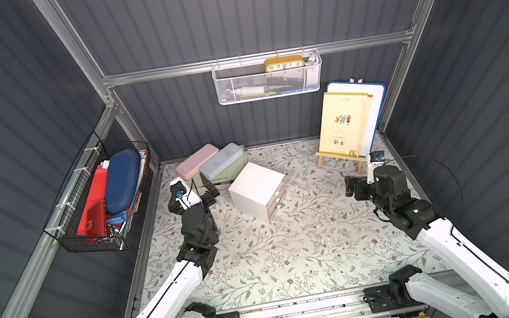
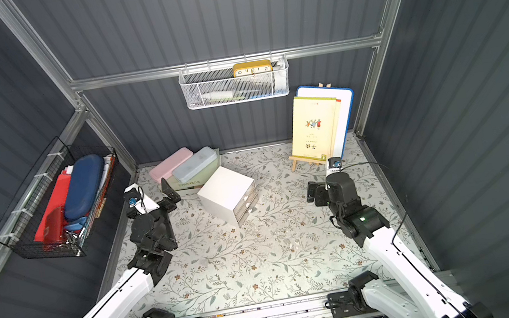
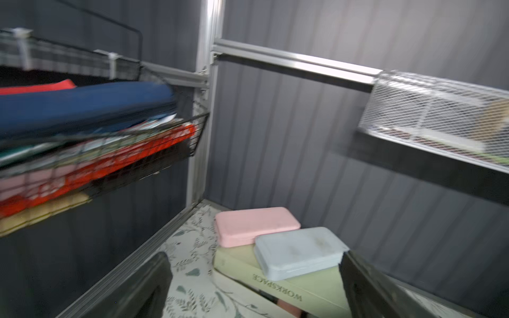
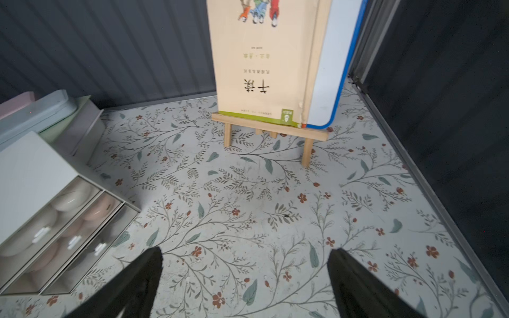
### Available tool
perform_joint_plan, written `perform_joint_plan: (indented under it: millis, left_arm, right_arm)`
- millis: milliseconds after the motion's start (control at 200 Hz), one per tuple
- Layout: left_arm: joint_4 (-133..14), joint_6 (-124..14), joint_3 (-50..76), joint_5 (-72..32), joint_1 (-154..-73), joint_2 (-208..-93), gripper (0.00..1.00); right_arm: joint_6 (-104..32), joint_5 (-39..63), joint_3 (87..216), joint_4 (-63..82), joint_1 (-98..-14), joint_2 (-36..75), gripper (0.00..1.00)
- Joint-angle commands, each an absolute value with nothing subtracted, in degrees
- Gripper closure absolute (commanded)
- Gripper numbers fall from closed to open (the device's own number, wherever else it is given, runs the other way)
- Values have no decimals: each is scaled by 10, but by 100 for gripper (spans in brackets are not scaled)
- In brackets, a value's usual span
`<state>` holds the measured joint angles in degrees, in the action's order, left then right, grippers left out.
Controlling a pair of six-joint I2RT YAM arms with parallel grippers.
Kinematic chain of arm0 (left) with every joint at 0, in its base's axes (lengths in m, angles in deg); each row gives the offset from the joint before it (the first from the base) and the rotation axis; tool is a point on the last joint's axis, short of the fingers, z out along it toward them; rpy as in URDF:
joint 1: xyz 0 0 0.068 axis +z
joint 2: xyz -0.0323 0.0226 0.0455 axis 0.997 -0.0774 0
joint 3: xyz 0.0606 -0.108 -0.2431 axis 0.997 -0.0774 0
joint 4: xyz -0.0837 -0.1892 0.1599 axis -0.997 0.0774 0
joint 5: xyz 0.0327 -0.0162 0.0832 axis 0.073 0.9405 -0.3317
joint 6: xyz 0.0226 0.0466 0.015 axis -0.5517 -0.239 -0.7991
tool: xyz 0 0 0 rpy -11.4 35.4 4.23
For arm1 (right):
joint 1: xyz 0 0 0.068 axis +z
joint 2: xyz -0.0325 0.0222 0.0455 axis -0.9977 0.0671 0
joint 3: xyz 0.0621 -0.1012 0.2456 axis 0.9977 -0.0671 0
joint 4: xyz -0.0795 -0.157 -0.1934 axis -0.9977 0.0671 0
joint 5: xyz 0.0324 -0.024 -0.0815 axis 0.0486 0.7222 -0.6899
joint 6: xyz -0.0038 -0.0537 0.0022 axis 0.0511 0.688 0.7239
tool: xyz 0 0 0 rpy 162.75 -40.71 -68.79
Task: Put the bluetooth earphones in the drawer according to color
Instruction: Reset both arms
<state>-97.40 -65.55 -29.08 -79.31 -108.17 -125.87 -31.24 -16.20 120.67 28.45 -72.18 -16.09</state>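
The drawer [image 1: 255,185] [image 2: 225,190] is a white cube cabinet near the back middle of the floral table, its three clear drawers facing front right and pushed in. In the right wrist view the drawer [image 4: 30,170] shows white bluetooth earphones [image 4: 72,197] in one compartment and pink ones [image 4: 100,206] in the one beside it. The third compartment is too dim to read. My left gripper [image 1: 210,190] [image 2: 171,194] [image 3: 254,258] is open and empty, left of the cabinet. My right gripper [image 1: 350,186] [image 2: 312,192] [image 4: 247,250] is open and empty over bare table, right of the cabinet.
A pink pencil case [image 3: 256,225] and a blue pencil case [image 3: 298,252] lie on a pale green box [image 3: 316,286] behind the cabinet. An easel [image 1: 338,157] with a book and whiteboard stands back right. A black wire basket [image 1: 99,203] hangs left, a white mesh basket [image 1: 268,79] on the back wall.
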Motion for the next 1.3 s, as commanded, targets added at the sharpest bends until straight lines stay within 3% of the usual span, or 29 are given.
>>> perform_joint_plan:
  millis: [0, 285, 500, 620, 786, 851, 1001, 1051, 1101, 1161, 1296]
  left_arm:
    - [-1044, -585, -311, -886, -1050, -1279, 0]
    - [-1172, -594, -351, -785, -960, -1417, 1]
    - [-1237, -577, -349, -743, -910, -1532, 1]
    - [-1214, -604, -312, -706, -899, -1566, 1]
    - [-1321, -628, -322, -636, -857, -1622, 1]
    - [-1282, -617, -314, -606, -846, -1613, 1]
    - [-1355, -641, -343, -517, -832, -1630, 1]
    - [-1445, -673, -355, -509, -827, -1659, 1]
    - [-1360, -634, -345, -497, -821, -1636, 1]
    - [-1418, -639, -356, -496, -816, -1650, 1]
    - [-1369, -627, -338, -511, -813, -1647, 1]
  right_arm:
    - [-334, -172, 1193, 278, -759, -139, 1]
    - [-337, -201, 1066, 57, -866, -74, 1]
    - [-292, -243, 988, -138, -883, -22, 1]
    - [-292, -232, 982, -192, -889, 40, 1]
    - [-289, -201, 1000, -246, -893, 95, 1]
    - [-284, -180, 1022, -225, -894, 114, 1]
    - [-286, -145, 1027, -218, -894, 119, 1]
    - [-278, -115, 987, -297, -892, 123, 1]
    - [-266, -102, 951, -386, -892, 139, 1]
    - [-263, -98, 929, -454, -892, 162, 1]
    - [-257, -108, 921, -510, -885, 198, 1]
